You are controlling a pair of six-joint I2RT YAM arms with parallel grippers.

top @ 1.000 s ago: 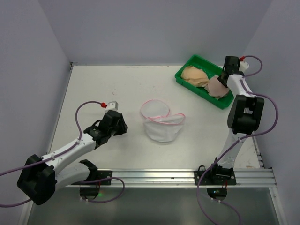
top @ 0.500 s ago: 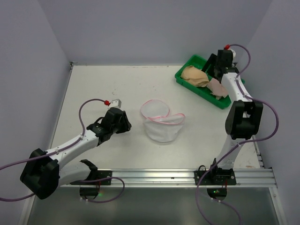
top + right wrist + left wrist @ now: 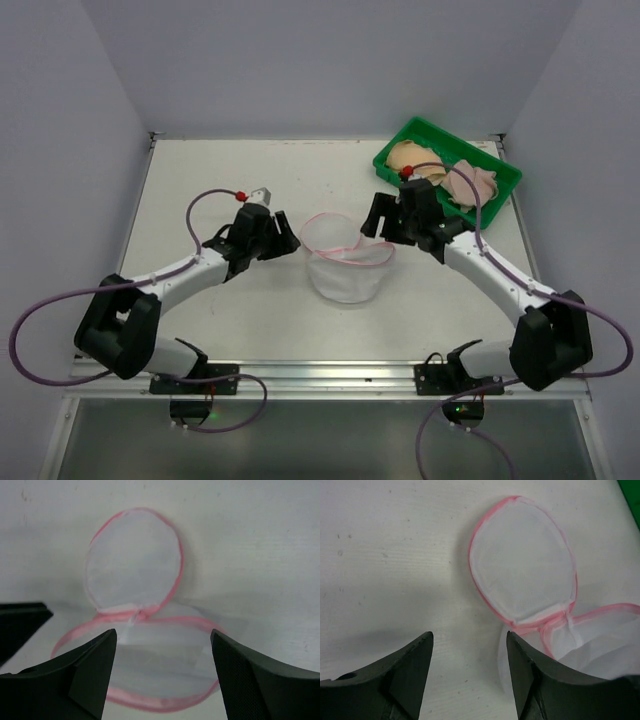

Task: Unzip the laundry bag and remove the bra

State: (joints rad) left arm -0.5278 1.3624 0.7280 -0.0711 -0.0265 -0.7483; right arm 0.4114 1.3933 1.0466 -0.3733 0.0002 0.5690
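Note:
The laundry bag (image 3: 347,275) lies open at the table's middle, white mesh with pink trim, its round lid (image 3: 327,232) flipped back. I see only white mesh inside it. My left gripper (image 3: 287,231) is open and empty just left of the lid; its wrist view shows the lid (image 3: 525,570) and the gripper (image 3: 469,636) over bare table. My right gripper (image 3: 377,217) is open and empty just right of the bag; in its wrist view it (image 3: 162,631) hangs over the bag's mouth (image 3: 150,665). A beige bra (image 3: 408,154) and a pinkish bra (image 3: 473,183) lie in the tray.
A green plastic tray (image 3: 386,160) stands at the back right, behind my right arm. Grey walls close off the back and both sides. A metal rail (image 3: 330,375) runs along the near edge. A tip of the left gripper (image 3: 20,622) shows in the right wrist view.
My right arm has swung from the green tray down to the bag's right side, leaving the pinkish bra in the tray. My left gripper has moved right, up to the bag's lid.

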